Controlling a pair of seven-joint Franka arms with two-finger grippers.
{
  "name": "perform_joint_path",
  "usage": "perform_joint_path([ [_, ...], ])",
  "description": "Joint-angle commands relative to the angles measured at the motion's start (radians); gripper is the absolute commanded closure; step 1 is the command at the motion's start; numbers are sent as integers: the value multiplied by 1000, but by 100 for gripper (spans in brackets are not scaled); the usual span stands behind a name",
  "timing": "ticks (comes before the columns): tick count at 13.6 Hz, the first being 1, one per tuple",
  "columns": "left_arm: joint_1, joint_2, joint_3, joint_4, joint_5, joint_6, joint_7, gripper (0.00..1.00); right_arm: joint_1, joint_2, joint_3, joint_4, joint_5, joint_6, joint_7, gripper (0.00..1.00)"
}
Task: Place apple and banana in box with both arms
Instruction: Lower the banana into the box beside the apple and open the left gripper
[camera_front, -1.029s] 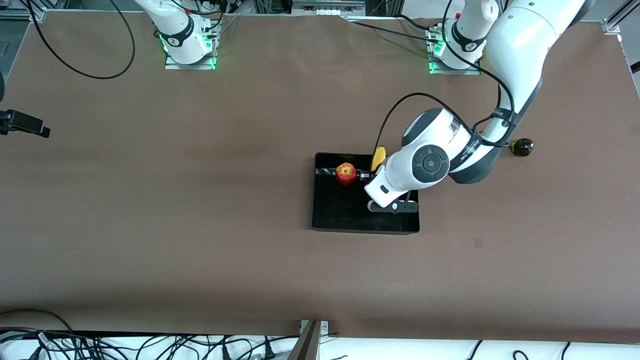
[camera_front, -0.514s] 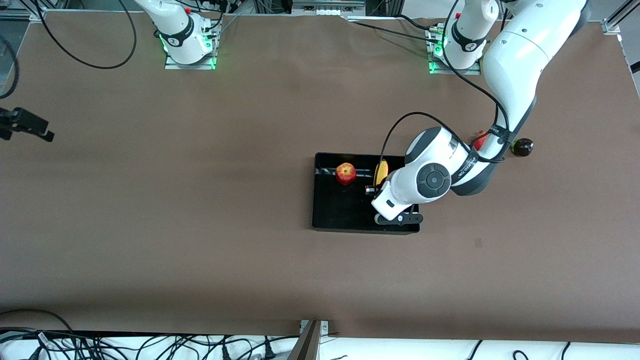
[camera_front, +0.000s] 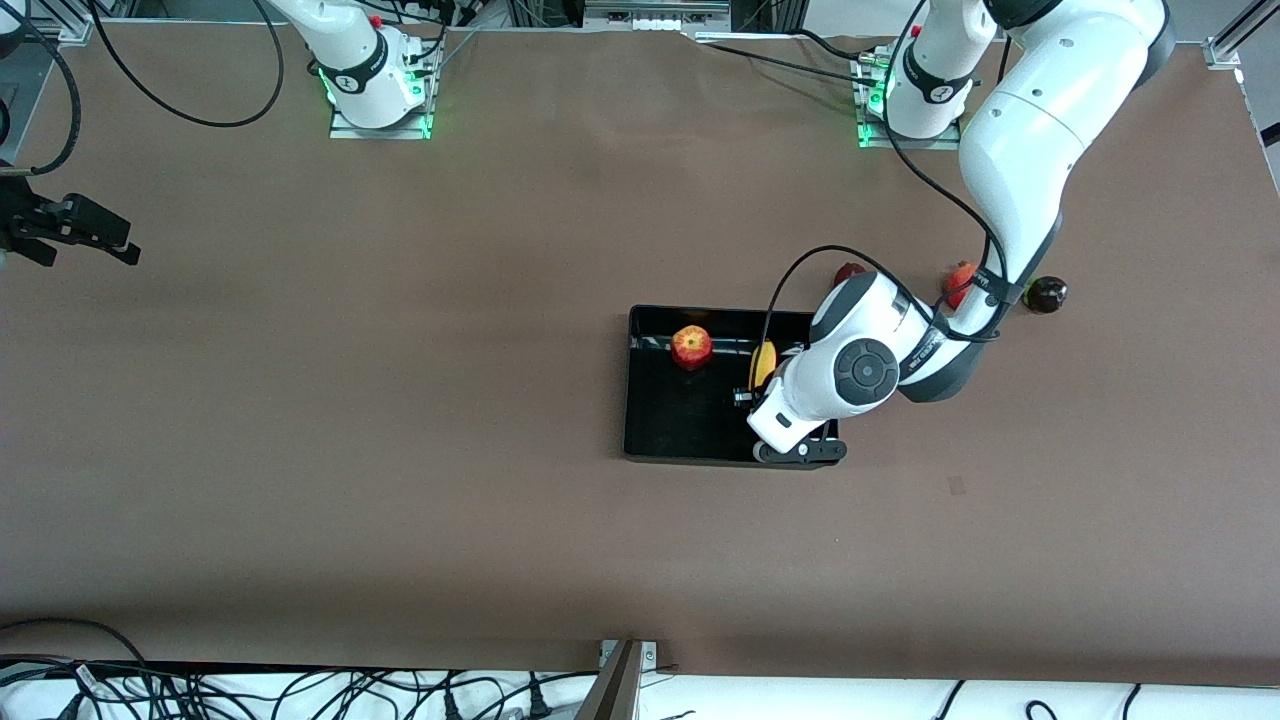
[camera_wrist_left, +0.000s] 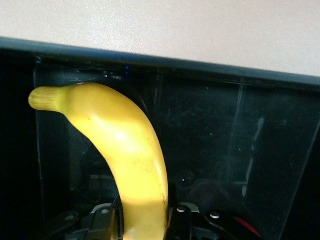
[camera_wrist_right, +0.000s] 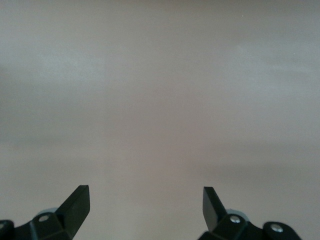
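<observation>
Left wrist view. The banana (camera_wrist_left: 132, 165), yellow and curved, is clamped between the left gripper (camera_wrist_left: 145, 222) fingers and rises over the glossy black floor of the box (camera_wrist_left: 225, 150); brown table (camera_wrist_left: 165, 25) lies past its rim.

The box (camera_wrist_left: 210, 75) looks like glossy black plastic, scuffed and reflective inside. The banana (camera_wrist_left: 125, 145) has smooth, faintly shiny yellow skin. The bench (camera_front: 400, 400) is matt brown.

Banana (camera_front: 764, 362): mostly covered by the left arm. Left hand (camera_wrist_left: 145, 225): cut by frame edge. Two red fruits (camera_front: 850, 272) partly covered; kinds indeterminable.
</observation>
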Motion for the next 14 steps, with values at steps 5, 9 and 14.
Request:
perform_joint_path([
  [5,-18,37,34,-1,46,54,-2,89,-7,-8,-1,-10,15,6,-20,0],
  [9,-16,43,38,-2,44,66,-22,51,-7,-8,-1,-10,13,6,-20,0],
  [14,-15,16,48,4,43,26,-79,19,-7,-7,1,-10,15,6,-18,0],
])
